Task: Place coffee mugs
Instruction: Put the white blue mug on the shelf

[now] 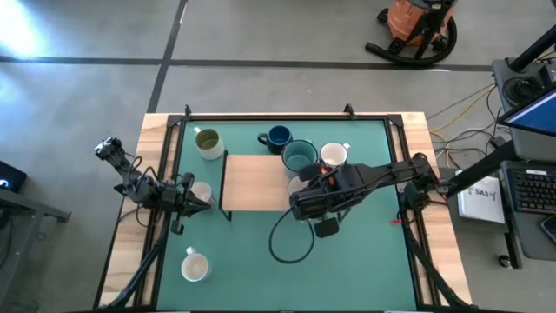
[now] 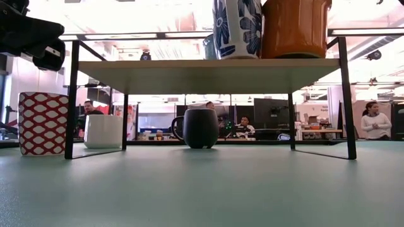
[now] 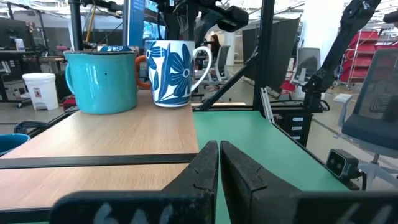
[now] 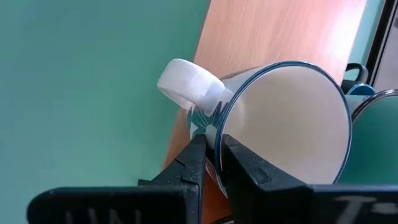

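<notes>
A wooden shelf (image 1: 256,183) on thin black legs stands mid-table. On its top stand a teal mug (image 3: 99,78), an orange mug (image 2: 295,28) and a white mug with a blue flower pattern (image 3: 177,71). My right gripper (image 4: 211,152) is over the shelf's right end, shut on the patterned mug (image 4: 292,124). My left gripper (image 3: 219,155) waits shut and level at the shelf's left side (image 1: 206,202), touching nothing. On the mat stand an olive mug (image 1: 208,142), a navy mug (image 2: 199,128), a red-patterned mug (image 2: 42,123) and a white mug (image 1: 195,265). My right gripper pinches the patterned mug's rim (image 4: 222,118) just beside the handle (image 4: 189,81), one finger (image 4: 242,168) inside the mug and one (image 4: 186,165) outside. The fingers come steeply from above, slanting down. The mug is upright, its base on the shelf's top near the right end.
The teal mug (image 4: 379,137) stands close beside the held mug, and the orange mug (image 1: 334,156) just beyond. A black cable loops above the mat (image 1: 291,239) from the right arm. Black frame rails (image 1: 287,116) run along the table's edges. People sit in the room behind.
</notes>
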Available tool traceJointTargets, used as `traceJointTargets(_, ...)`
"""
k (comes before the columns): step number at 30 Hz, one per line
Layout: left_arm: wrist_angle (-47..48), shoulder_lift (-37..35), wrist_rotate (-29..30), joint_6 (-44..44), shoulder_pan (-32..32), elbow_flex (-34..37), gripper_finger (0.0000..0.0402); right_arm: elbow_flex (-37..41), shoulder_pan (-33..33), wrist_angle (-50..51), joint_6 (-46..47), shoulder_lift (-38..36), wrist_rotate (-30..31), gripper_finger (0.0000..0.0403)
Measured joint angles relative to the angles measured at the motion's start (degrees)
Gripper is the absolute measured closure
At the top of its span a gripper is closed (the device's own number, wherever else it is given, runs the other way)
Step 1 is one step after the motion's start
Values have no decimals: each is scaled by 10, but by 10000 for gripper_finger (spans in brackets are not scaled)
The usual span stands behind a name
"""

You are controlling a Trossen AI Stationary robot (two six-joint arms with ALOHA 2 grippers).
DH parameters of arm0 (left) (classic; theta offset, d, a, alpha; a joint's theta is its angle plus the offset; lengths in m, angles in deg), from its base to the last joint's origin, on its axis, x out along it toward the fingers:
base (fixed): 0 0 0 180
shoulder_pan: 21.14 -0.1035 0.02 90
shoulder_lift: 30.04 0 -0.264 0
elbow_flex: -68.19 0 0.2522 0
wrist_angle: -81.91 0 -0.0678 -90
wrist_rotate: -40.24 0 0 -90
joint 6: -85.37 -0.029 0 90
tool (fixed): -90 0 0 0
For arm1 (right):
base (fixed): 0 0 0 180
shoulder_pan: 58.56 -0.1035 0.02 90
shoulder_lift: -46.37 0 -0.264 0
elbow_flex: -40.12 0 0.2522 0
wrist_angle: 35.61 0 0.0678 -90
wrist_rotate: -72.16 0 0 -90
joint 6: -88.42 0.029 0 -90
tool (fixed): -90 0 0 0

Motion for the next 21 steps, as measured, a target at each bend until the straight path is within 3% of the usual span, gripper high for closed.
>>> traceJointTargets(21, 0, 0, 0, 0, 0, 0, 402, 7, 3, -31, -22, 2, 0, 369)
